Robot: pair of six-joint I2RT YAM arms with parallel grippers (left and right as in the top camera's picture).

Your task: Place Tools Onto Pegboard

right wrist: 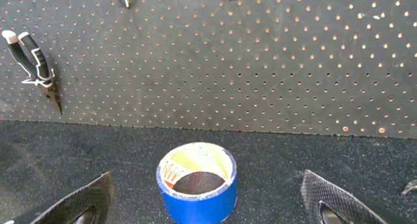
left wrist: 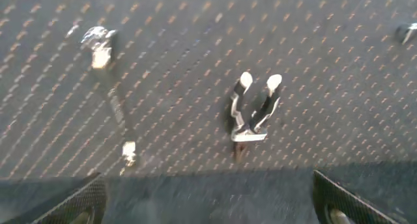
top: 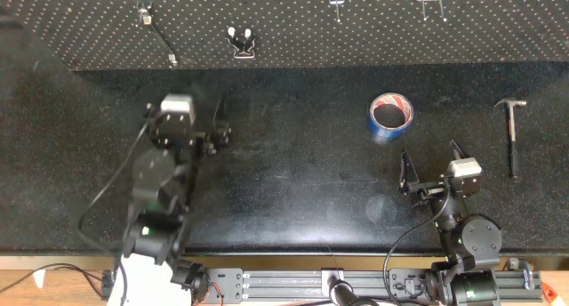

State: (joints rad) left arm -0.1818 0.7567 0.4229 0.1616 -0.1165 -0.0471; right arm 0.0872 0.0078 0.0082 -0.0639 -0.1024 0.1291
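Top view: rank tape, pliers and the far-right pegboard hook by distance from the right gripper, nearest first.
From the right gripper:
1. Tape: on the table, just ahead of the gripper and slightly to its left.
2. Hook: on the pegboard, almost straight up the view.
3. Pliers: hung on the pegboard, far to the left.

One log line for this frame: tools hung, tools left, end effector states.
pegboard: pliers hung | table: blue tape roll, hammer | left end effector: open, empty | right end effector: open, empty

pliers (top: 241, 41) on pegboard (top: 356, 39) | tape roll (top: 390, 115) just beyond right tool (top: 430, 155) | hammer (top: 511, 137) right of tape
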